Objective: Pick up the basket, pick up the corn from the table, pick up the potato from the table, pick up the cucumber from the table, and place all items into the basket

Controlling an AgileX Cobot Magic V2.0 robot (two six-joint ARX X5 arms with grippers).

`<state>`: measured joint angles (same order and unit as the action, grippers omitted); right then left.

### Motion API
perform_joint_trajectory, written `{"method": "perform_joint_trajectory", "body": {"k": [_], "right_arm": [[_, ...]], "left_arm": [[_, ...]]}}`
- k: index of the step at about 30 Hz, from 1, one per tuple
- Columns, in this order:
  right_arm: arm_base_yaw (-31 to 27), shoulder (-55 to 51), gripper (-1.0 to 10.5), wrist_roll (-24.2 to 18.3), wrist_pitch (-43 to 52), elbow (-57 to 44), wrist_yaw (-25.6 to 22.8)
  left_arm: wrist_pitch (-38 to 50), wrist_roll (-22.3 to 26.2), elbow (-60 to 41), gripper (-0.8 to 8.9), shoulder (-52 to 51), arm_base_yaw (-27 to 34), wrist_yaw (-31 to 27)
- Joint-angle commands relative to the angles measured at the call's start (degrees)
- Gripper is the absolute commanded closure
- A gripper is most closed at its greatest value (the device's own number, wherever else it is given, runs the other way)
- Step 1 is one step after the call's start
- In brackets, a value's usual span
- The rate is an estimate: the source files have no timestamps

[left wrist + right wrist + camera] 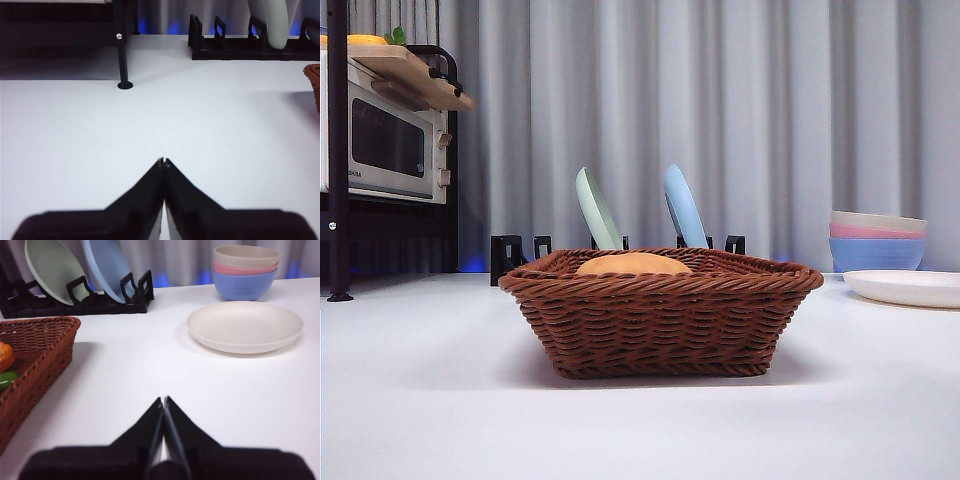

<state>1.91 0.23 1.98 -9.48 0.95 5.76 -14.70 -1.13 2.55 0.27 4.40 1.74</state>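
The reddish-brown wicker basket (660,310) stands on the white table (420,400) in the middle of the front view. A smooth tan rounded top, the potato (633,264), rises just above its rim. The right wrist view shows the basket's corner (40,355), and inside it a bit of the orange corn (4,356) and of the green cucumber (6,380). My right gripper (163,400) is shut and empty over bare table beside the basket. My left gripper (163,161) is shut and empty too, with the basket's edge (314,80) off to one side.
A toaster oven (390,140) sits on a black rack at the far left, and the rack's leg (122,55) stands on the table. Behind the basket a dish rack holds a green plate (595,210) and a blue plate (682,205). Stacked bowls (877,240) and a white plate (905,287) are at the right.
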Motion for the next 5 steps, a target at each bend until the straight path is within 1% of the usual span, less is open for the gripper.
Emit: {"method": "perform_joint_trajectory", "body": {"k": [1,5], "right_arm": [[0.02,-0.13,9.6,0.52,-0.79,-0.61,-0.2],[0.02,-0.13,9.6,0.52,-0.79,-0.61,-0.2]], "left_arm": [[0.31,-0.37,-0.96,8.17,-0.09,0.2,-0.11],[0.28,-0.37,-0.96,8.17,-0.09,0.2,-0.11]]}}
